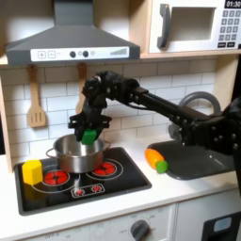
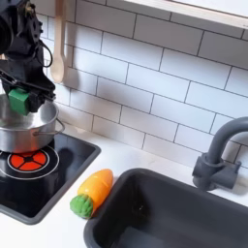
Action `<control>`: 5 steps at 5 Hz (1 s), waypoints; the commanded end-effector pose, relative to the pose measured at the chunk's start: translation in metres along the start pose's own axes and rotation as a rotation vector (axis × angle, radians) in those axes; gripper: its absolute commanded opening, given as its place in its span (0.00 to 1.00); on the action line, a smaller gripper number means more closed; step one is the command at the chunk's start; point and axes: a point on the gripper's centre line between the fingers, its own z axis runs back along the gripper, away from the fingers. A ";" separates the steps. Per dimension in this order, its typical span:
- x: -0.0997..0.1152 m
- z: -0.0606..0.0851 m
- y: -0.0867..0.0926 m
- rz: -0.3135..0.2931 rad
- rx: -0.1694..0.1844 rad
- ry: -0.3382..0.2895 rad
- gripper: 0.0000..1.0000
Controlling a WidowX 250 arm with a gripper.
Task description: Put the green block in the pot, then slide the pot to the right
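First exterior view, tool clamping green block above pot rim

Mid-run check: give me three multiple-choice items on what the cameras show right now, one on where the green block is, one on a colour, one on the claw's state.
1. Where is the green block?
A. On the counter by the sink
B. In the claw, just above the pot
C. On the stove beside the yellow block

2. What colour is the block on the stove at the first exterior view's left?
A. Yellow
B. Blue
C. Red

3. What state is the claw in?
A. Open and empty
B. Shut on the carrot toy
C. Shut on the green block

Answers:
1. B: in both exterior views the block sits between the fingers over the pot rim.
2. A: it is plainly yellow.
3. C: the fingers press the block's sides; the carrot toy lies apart by the sink.
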 end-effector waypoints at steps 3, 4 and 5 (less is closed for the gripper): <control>0.004 -0.010 -0.001 -0.041 -0.013 0.008 1.00; 0.006 -0.010 -0.003 -0.048 -0.009 0.003 1.00; 0.001 -0.016 -0.003 -0.049 -0.010 0.028 1.00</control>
